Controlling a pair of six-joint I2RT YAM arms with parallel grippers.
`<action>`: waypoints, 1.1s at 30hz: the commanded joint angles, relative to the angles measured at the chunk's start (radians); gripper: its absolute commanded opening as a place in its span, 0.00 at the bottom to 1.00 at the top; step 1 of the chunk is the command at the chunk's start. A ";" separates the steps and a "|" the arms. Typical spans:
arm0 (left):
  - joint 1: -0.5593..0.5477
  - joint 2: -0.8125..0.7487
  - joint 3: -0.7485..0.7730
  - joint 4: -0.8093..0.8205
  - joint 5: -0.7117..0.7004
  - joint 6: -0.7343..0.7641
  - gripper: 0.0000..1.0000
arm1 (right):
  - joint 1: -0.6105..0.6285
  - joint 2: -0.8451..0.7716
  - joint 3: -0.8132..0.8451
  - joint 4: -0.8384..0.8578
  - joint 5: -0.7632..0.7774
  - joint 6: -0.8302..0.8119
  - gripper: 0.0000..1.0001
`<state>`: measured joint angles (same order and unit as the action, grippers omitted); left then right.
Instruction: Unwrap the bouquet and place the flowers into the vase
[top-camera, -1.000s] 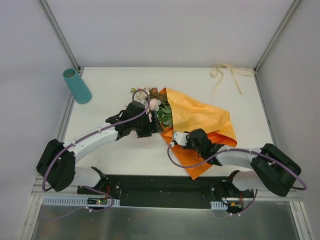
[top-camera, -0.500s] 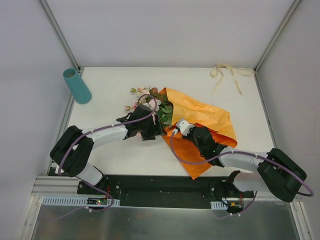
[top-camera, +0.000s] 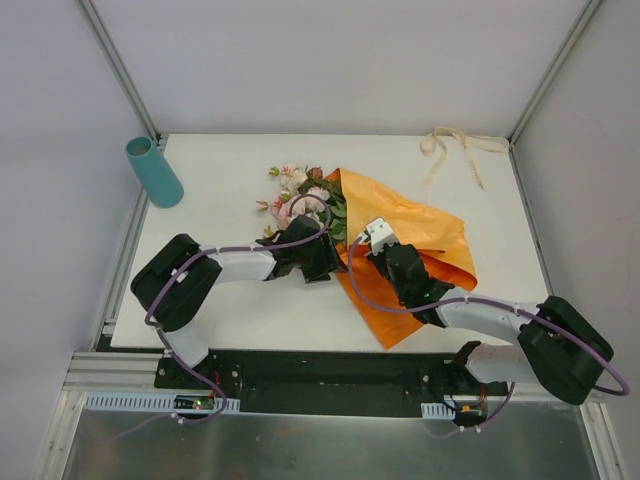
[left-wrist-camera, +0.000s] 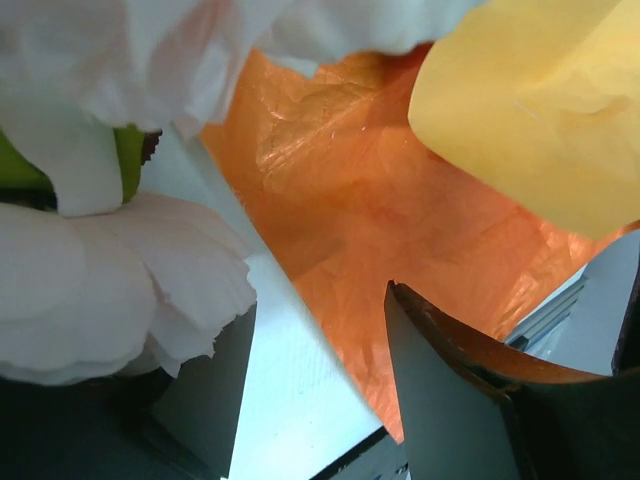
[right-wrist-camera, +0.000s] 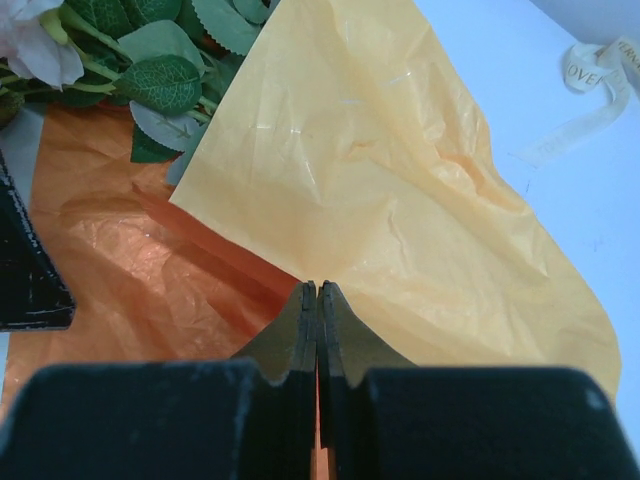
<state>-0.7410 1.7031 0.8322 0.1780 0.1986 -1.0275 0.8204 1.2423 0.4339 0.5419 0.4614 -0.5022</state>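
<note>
The bouquet lies half unwrapped mid-table: its flowers (top-camera: 297, 195), pink and cream roses with green leaves (right-wrist-camera: 165, 70), rest at the far left end of the crinkly orange paper (top-camera: 420, 235). My right gripper (right-wrist-camera: 318, 292) is shut on a fold of that paper (right-wrist-camera: 400, 180), with a sliver of orange showing between the jaws. It sits mid-sheet (top-camera: 375, 240). My left gripper (top-camera: 325, 258) lies low just below the blooms; its jaws stand apart (left-wrist-camera: 315, 390) over bare table and the paper's edge, with pale petals (left-wrist-camera: 110, 290) draped over the left finger. The teal vase (top-camera: 153, 171) stands at the far left table edge.
A cream ribbon (top-camera: 455, 145) lies loose at the table's far right corner, also visible in the right wrist view (right-wrist-camera: 600, 90). Grey walls and metal frame posts close in the table on three sides.
My right gripper slid farther up the paper and shut on a fold. My left gripper moved right, under the blooms, its jaws narrowing; the flowers now show more fully.
</note>
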 joint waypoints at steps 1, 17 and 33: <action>-0.018 0.049 0.012 0.009 -0.079 -0.023 0.56 | -0.020 -0.024 0.031 0.001 -0.001 0.086 0.00; -0.077 0.053 0.001 0.020 -0.237 -0.112 0.36 | -0.056 -0.033 0.049 -0.025 -0.036 0.165 0.00; -0.140 0.049 0.011 -0.101 -0.344 -0.145 0.00 | -0.079 -0.080 0.049 -0.049 -0.027 0.206 0.00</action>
<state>-0.8719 1.7626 0.8387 0.2390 -0.0540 -1.1969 0.7605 1.1843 0.4477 0.4759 0.4122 -0.3378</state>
